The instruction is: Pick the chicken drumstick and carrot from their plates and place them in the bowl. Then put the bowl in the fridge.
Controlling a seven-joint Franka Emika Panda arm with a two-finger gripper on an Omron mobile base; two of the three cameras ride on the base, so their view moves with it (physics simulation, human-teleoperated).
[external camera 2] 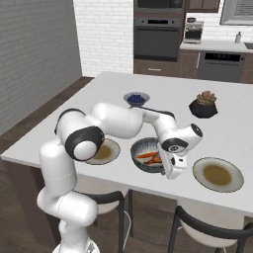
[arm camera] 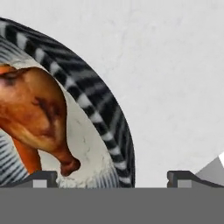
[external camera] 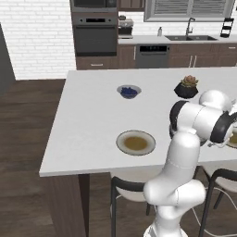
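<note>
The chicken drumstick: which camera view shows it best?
The hand view: the chicken drumstick lies large and close inside the bowl, over the carrot. The right base view shows only small orange-brown pieces in the bowl.

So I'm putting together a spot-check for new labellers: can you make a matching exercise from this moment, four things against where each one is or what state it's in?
Things
1. chicken drumstick
2. carrot
3. plates
4. fingers

States
A. bare, nothing on them
B. spread wide, straddling the bowl's rim
C. orange, lying in the bowl under the meat
D. reddish-brown, lying in the bowl

Pairs: 1-D, 2-C, 3-A, 4-B
</note>
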